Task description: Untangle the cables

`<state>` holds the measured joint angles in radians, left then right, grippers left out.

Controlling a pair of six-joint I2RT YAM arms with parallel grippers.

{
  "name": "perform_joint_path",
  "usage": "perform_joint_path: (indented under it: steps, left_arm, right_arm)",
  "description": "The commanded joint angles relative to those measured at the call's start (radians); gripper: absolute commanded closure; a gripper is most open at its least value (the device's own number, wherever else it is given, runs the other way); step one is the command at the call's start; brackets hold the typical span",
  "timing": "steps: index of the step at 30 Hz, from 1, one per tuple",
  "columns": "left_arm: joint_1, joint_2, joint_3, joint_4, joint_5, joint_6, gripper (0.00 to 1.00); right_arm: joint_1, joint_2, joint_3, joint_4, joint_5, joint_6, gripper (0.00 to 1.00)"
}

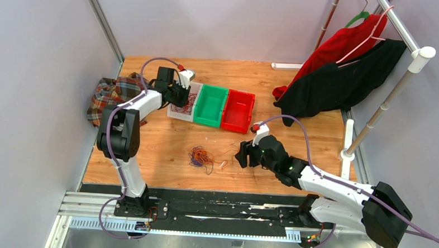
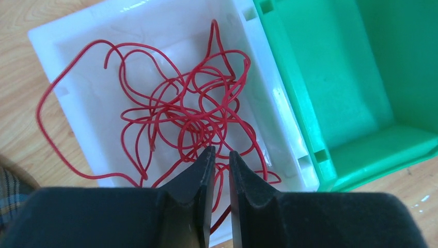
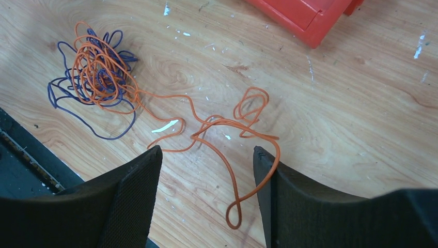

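A loose heap of red cables [image 2: 191, 103] lies in the white bin [image 2: 93, 67]; one strand hangs over its left rim. My left gripper [image 2: 221, 152] hovers over that heap [image 1: 180, 94], its jaws a narrow gap apart, with a red strand seen through the gap and not pinched. An orange and dark purple tangle [image 3: 100, 72] lies on the table [image 1: 201, 157]. One orange cable [image 3: 232, 157] trails from it and loops between the fingers of my right gripper [image 3: 207, 152], which is partly open just above the table [image 1: 242, 156]. The cable brushes the right finger.
A green bin [image 1: 211, 105] and a red bin [image 1: 237, 109] stand in a row right of the white bin [image 1: 176, 113]. A plaid cloth [image 1: 115, 94] lies at the table's left edge. Red and black clothes [image 1: 342, 73] hang on a rack at the right.
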<state>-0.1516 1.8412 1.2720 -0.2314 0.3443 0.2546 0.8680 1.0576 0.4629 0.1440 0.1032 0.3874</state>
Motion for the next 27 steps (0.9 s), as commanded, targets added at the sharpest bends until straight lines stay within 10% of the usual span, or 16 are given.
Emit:
perform_joint_path:
  steps: [1, 14, 27]
  left_arm:
    - [-0.029, 0.038, -0.038, 0.140, -0.089, 0.014, 0.81]
    - [-0.079, 0.064, 0.016, 0.118, -0.148, -0.001, 0.83]
    - [-0.097, -0.078, 0.216, -0.264, -0.241, 0.211, 0.50]
  right_arm:
    - [-0.015, 0.008, -0.002, -0.006, -0.040, 0.005, 0.35]
    - [-0.048, 0.033, 0.103, -0.044, -0.208, 0.016, 0.31]
    - [-0.091, 0.056, 0.228, -0.219, -0.476, 0.012, 0.29]
